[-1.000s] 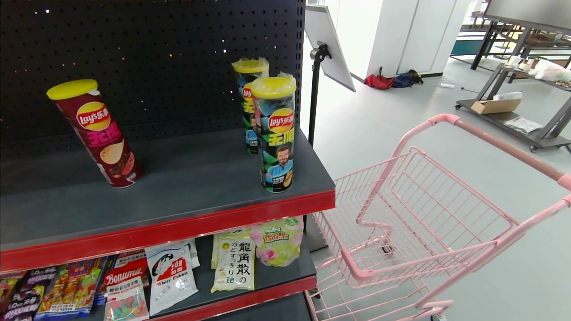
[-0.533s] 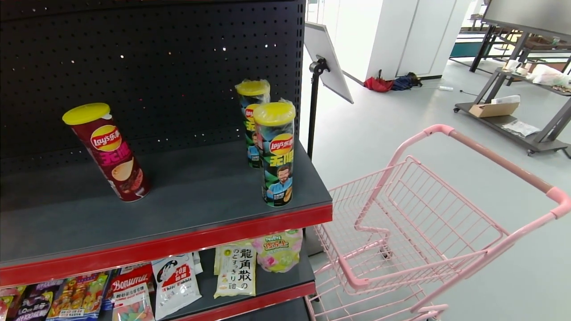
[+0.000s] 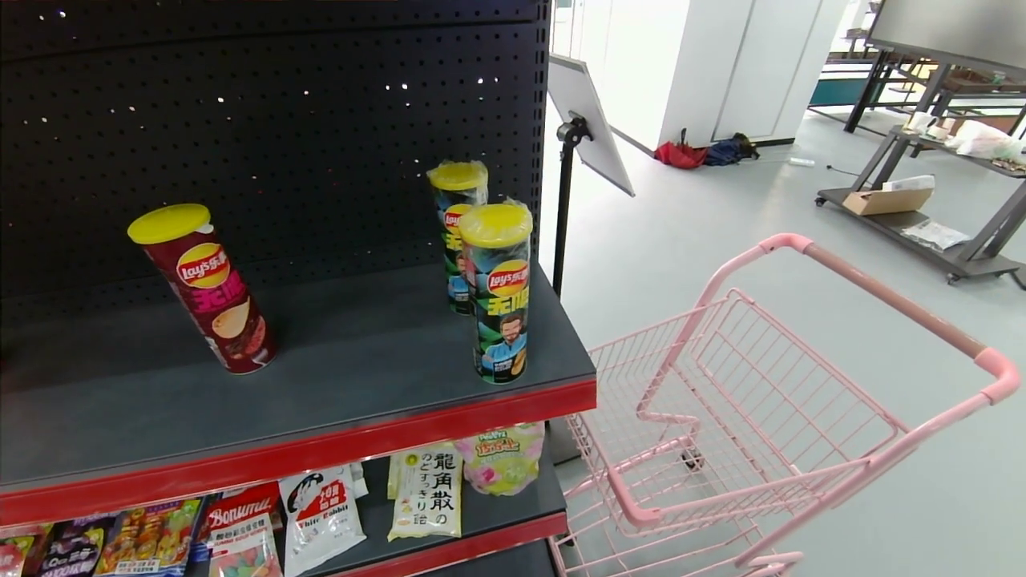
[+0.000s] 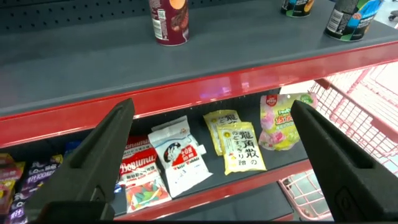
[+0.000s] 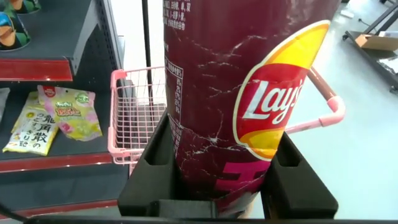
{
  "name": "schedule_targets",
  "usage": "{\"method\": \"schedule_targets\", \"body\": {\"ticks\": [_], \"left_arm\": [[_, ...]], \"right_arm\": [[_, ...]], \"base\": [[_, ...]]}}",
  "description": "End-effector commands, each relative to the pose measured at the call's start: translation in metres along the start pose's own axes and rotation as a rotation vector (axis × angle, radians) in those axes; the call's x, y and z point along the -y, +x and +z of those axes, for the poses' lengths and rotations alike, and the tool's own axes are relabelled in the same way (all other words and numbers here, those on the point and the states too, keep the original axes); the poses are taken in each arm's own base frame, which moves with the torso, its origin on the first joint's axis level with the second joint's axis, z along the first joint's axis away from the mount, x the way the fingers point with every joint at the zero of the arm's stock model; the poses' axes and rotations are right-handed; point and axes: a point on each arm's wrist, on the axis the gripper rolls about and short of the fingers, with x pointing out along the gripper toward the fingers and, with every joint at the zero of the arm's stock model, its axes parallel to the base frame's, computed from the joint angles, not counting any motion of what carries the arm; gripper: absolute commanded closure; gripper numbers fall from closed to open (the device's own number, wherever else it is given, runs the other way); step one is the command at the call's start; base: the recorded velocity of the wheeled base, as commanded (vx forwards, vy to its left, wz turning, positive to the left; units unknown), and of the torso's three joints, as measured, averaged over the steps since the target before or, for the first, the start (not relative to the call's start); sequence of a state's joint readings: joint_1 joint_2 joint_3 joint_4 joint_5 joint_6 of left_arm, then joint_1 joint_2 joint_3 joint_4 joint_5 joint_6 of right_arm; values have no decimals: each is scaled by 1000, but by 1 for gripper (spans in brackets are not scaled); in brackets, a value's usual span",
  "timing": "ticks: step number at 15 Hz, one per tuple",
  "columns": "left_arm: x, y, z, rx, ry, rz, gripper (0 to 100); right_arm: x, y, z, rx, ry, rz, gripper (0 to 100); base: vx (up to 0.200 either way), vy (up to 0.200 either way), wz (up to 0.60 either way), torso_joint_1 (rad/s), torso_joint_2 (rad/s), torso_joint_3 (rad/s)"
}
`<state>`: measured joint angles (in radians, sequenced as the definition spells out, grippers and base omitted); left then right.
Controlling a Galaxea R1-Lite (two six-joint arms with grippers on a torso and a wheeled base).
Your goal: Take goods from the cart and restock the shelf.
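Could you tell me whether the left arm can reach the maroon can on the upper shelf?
Probably yes: the left gripper is open facing the shelf, and nothing stands before the maroon can.

I'm looking out into a bright, open room.
A pale grey floor [image 3: 721, 256] is running back to a white wall [image 3: 721, 64]. A tilted white board [image 3: 591, 120] is standing on a black pole, red and dark bundles [image 3: 697, 150] are lying at the wall's foot, and a black metal rack [image 3: 954, 244] is carrying a cardboard box [image 3: 886, 195].
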<state>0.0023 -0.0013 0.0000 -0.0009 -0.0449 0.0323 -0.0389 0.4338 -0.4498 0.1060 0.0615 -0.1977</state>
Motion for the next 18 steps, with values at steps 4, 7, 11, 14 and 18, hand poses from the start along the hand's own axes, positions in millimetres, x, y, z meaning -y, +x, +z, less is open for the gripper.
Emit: {"method": "schedule_targets", "body": {"ticks": [4,7,11,14,18], "left_arm": [[0,0,0,-1,0,1,0],[0,0,0,1,1,1,0],[0,0,0,1,3,1,0],[0,0,0,1,1,1,0],[0,0,0,1,1,1,0]], "right_arm": [[-2,-2,-9,-3,-17,4,100],[-4,-9,-17,18,-15,-2,100],[-7,-20,-29,60,-16,-12,100],[-7,-21,-29,67,-15,-13,100],[-7,-22,-30,73,-17,-13,100]], "base": [[0,0,450,7,-3,1],[0,0,0,0,0,0],[0,200,0,-4,2,6],[0,200,0,11,-1,-2],[0,200,0,0,2,2]]}}
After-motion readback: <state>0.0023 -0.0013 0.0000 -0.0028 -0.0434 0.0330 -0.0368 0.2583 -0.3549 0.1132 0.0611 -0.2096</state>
